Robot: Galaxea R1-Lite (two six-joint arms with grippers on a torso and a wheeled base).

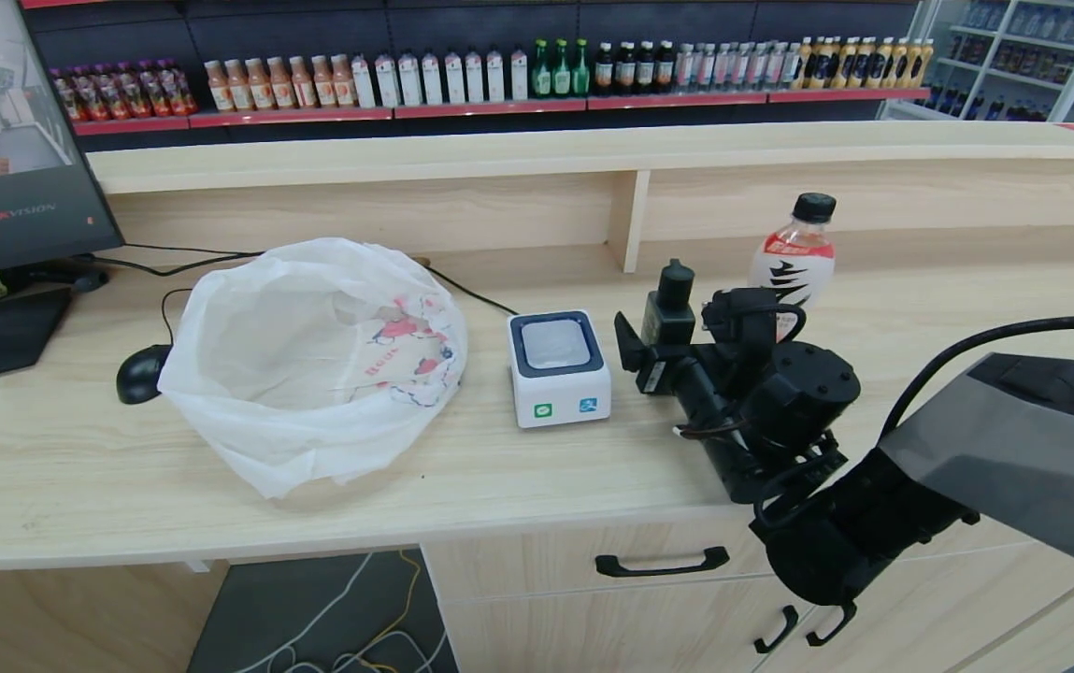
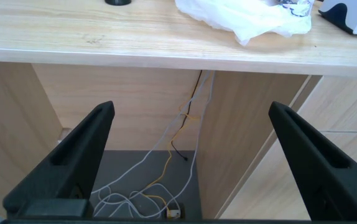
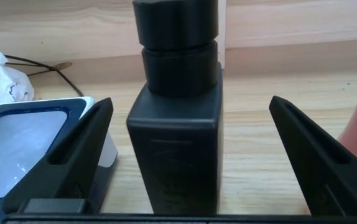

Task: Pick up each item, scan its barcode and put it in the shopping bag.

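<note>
My right gripper [image 3: 191,104] is spread wide, a finger either side of the small black bottle [image 1: 670,313], not touching. It stands upright just right of centre in the head view, beside the white scanner [image 1: 558,369]. It looks stiff, light, smooth; I'd squeeze its flat body below the cap [image 1: 676,273].

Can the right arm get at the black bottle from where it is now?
Probably yes: the right gripper is open, with the upright black bottle centred in its gap and nothing blocking. The scanner stands clear beside it.
</note>
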